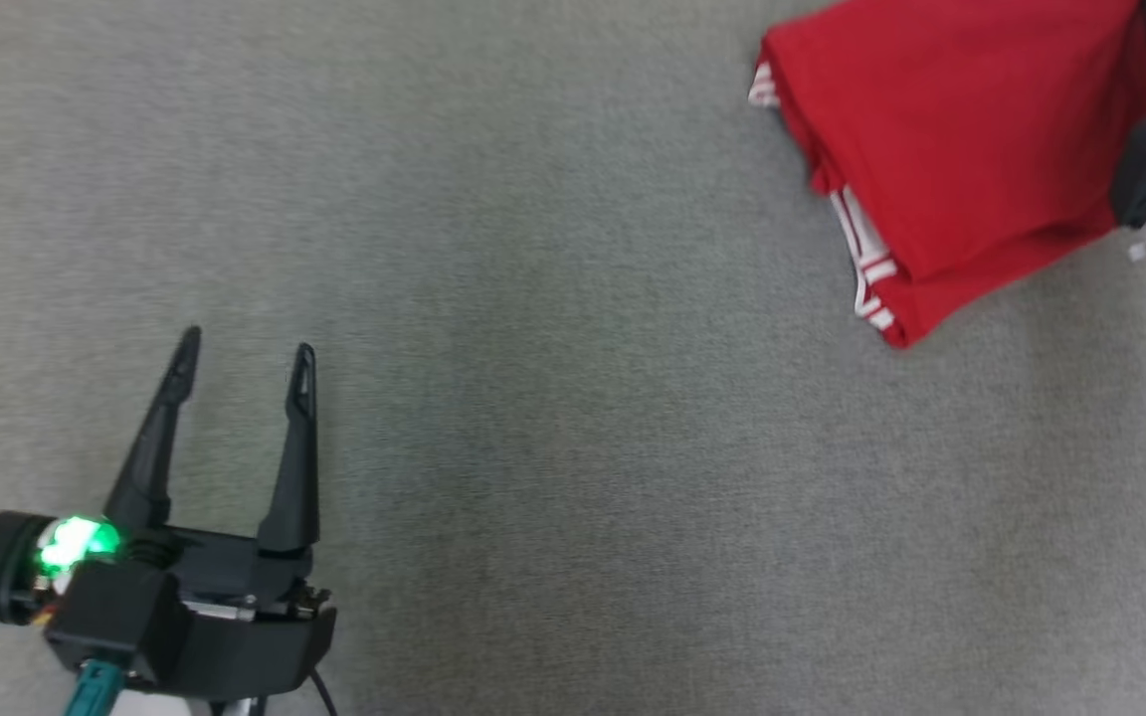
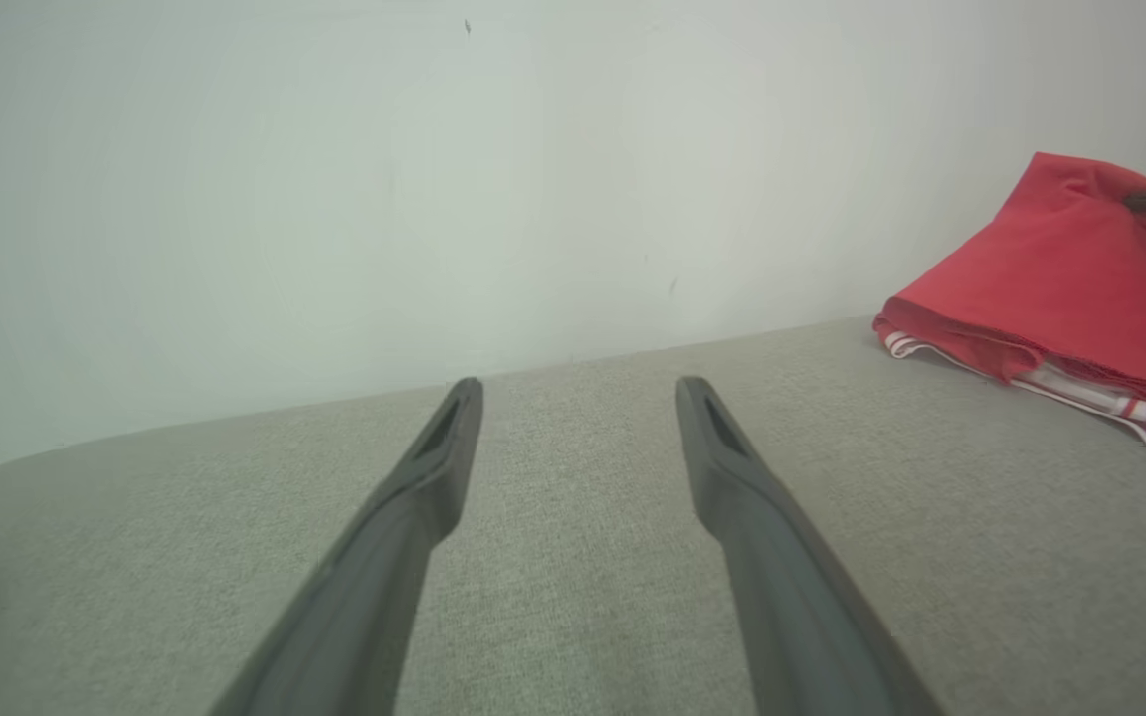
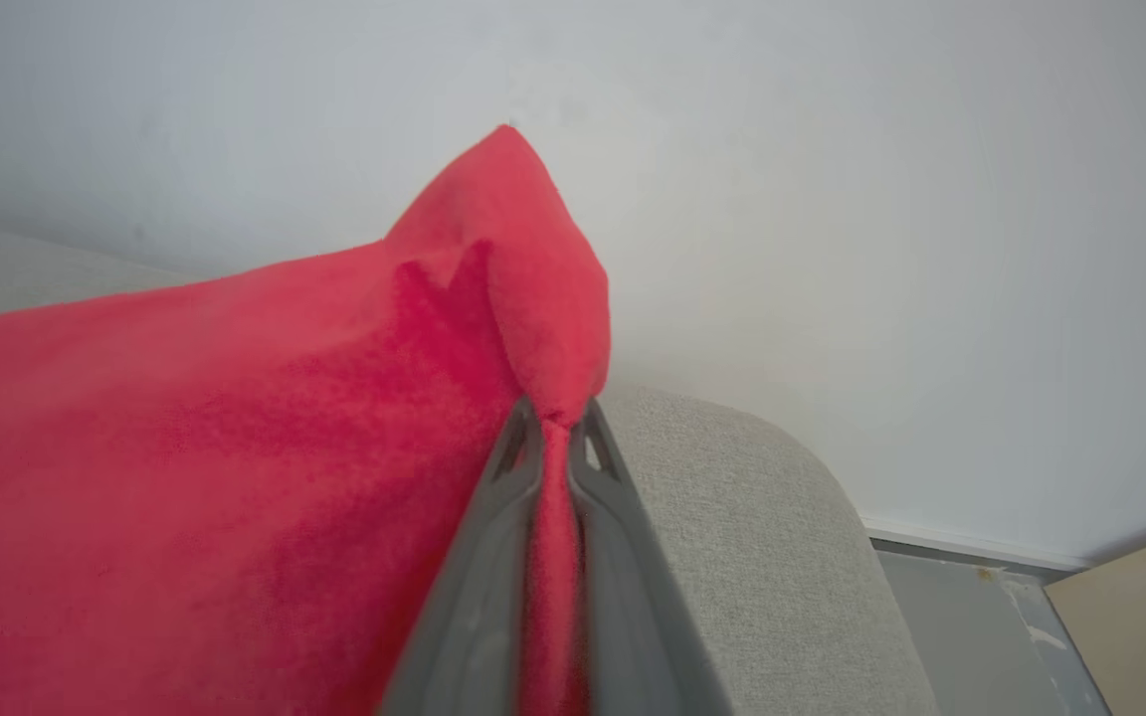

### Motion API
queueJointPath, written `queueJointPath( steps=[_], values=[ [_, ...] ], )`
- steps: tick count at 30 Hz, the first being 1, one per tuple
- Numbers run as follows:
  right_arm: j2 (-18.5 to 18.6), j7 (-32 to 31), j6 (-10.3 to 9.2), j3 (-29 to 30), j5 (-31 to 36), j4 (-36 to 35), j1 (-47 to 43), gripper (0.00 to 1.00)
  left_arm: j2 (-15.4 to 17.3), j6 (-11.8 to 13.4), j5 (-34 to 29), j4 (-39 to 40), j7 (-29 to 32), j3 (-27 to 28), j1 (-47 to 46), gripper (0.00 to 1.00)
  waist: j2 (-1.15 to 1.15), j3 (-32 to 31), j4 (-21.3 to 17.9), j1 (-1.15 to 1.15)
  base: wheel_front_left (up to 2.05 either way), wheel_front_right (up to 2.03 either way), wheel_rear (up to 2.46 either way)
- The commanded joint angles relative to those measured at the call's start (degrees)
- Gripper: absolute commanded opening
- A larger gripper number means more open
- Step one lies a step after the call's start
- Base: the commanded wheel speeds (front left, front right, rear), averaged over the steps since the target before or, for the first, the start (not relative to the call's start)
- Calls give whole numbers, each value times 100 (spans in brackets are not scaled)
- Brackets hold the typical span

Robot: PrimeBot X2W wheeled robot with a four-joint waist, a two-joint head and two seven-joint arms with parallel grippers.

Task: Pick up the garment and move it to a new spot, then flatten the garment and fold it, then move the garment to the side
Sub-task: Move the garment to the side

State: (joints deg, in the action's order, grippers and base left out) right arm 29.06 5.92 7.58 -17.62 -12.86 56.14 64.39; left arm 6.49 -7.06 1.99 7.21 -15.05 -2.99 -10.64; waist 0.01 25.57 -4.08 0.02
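Pinches red garment point(image 1: 951, 149) in right gripper point(image 3: 555, 423), fingers point(image 3: 488, 567) tight on cloth; holds left gripper point(image 1: 245, 373) agape, empty. Lies two o'clock from it, well apart.

Folded red garment point(image 1: 951, 139), grey surface point(image 1: 573, 398)

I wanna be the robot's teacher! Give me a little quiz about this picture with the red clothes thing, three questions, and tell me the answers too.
1. True or false: the left jaws stand open above the grey surface, holding nothing.
2. Which jaws pinch the red garment? A: left. B: right. C: both.
3. Fill in: the stripes along the garment's edge are red and ____.

Key: 1 true; 2 B; 3 white.
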Motion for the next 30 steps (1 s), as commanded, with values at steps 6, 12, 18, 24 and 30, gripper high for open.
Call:
queueJointPath(
  steps=[6,12,18,24,30],
  values=[
    [135,-128,-13,-219,186,36,605,0,302,-12,-91,491,-14,71,-122,100,-1,751,-663,-2,0,0,0],
    [220,-104,-13,-248,254,106,928,0,444,5,-163,869,-15,109,-87,100,-1,1024,-907,-2,0,0,0],
    [265,-30,-13,-296,362,158,1238,0,589,47,-220,1303,-14,184,-21,100,-1,1255,-1194,-2,0,0,0],
    [371,-14,-13,-353,465,243,1429,0,686,100,-307,1698,33,204,102,100,-1,1336,-1427,-2,0,0,0],
    [392,1,-13,-445,428,338,1595,0,782,120,-332,2040,194,257,122,100,-1,1454,-1611,-2,0,0,0]
  ],
)
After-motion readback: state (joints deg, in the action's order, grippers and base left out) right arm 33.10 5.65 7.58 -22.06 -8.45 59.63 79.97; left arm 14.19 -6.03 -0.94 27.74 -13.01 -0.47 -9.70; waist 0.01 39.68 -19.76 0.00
